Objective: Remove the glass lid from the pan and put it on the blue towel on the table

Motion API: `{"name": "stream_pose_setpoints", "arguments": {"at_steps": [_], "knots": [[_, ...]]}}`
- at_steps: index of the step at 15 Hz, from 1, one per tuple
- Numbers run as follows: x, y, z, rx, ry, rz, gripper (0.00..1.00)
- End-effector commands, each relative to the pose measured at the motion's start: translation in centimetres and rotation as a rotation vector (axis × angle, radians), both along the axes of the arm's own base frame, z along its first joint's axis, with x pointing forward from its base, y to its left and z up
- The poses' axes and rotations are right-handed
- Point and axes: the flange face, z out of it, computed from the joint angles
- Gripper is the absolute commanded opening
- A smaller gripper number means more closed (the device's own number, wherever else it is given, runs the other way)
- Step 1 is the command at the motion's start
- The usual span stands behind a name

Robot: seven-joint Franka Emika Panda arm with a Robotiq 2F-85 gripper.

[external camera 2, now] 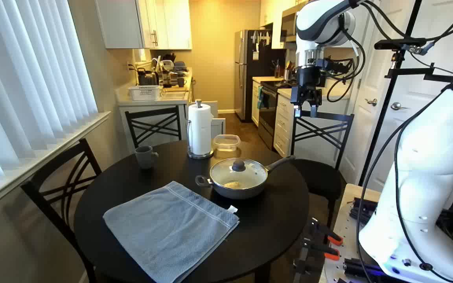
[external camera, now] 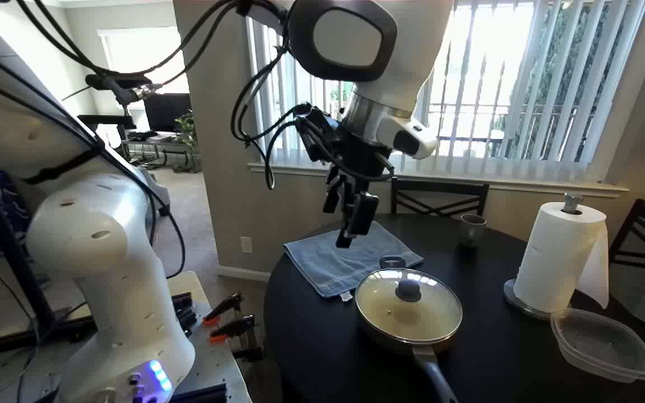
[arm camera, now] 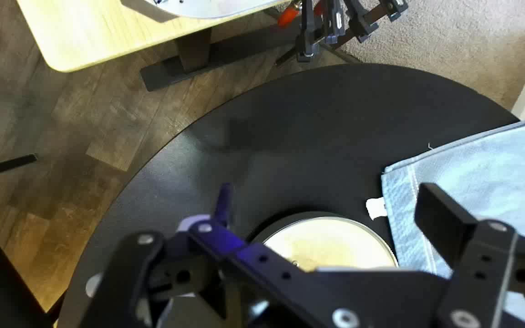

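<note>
The glass lid point(external camera: 412, 316) lies on the pan point(external camera: 381, 336), its dark knob up; both also show in an exterior view, the lid point(external camera 2: 246, 179) above the pan's grey side point(external camera 2: 240, 193). In the wrist view the lid point(arm camera: 335, 241) is partly hidden behind the gripper. The blue towel point(external camera: 350, 263) lies flat beside the pan on the dark round table point(external camera 2: 273, 228); the towel also shows at the right of the wrist view point(arm camera: 499, 168). My gripper point(external camera: 339, 226) is open and holds nothing, well above the table; it also shows in an exterior view point(external camera 2: 305, 110).
A paper towel roll point(external camera: 557, 257) stands on the table near a clear plastic container point(external camera: 602, 344). A grey mug point(external camera 2: 146, 157) stands near the far edge. The pan's handle point(external camera 2: 280, 162) points away from the towel. Chairs point(external camera 2: 73, 184) surround the table.
</note>
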Motion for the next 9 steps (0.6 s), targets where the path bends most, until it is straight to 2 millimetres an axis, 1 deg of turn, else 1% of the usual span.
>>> {"name": "stream_pose_setpoints", "arguments": {"at_steps": [1, 7, 8, 9], "knots": [[0.0, 0.0, 0.1, 0.001, 0.001, 0.000, 1.00], [0.0, 0.0, 0.1, 0.001, 0.001, 0.000, 1.00], [1.0, 0.3, -0.6, -0.006, -0.007, 0.005, 1.00], [2.4, 0.7, -1.9, -0.022, -0.034, 0.010, 1.00]]}}
